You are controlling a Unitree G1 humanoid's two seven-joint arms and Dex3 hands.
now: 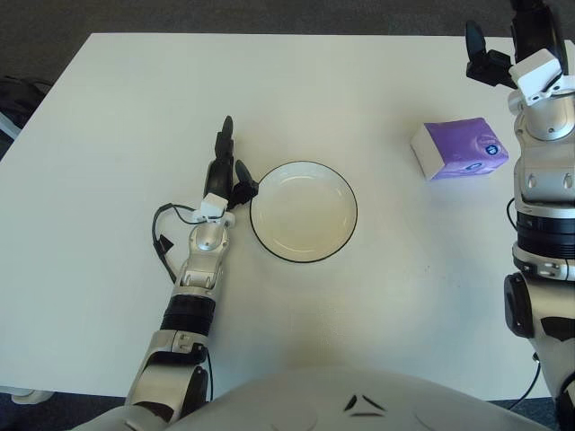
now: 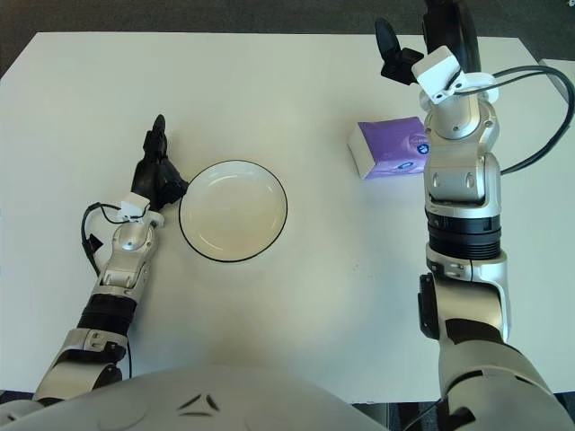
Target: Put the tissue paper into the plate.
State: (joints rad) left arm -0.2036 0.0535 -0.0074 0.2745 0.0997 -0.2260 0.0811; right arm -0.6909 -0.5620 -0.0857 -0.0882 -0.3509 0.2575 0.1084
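Left eye view: we've got the tissue pack (image 1: 459,150), purple w/ a white end face, lying flat on the white table (image 1: 108,108), well to the right of the plate (image 1: 304,211) and apart from it. The plate is white w/ a dark rim and has nothing in it. We'd judge the pack light and soft: plastic-wrapped, so prob. a bit slippery, and it'll give under a squeeze. Best hold looks like across the two long sides near the middle, fingers on one side and thumb on the other, w/ gentle pressure so it doesn't pop out. Not fragile, so a drop onto the plate would do no harm.

Our right hand (image 1: 512,40) shows at the top right corner, beyond the pack and apart from it; it touches nothing. Part of it is cut off by the frame edge, so how wide it's open we can't tell from here. Our left hand (image 1: 226,175) shows just left of the plate rim, fingers stretched out long and relaxed, holding nothing.

Right eye view: same layout. The pack (image 2: 391,148) sits just left of our right forearm, nothing on top of it. The right hand (image 2: 422,36) is up near the far table edge, holding nothing; one dark finger sticks out to the left, the rest run off the top, so the spread stays unclear. The task isn't started, in our judgement: the pack still needs grasping.
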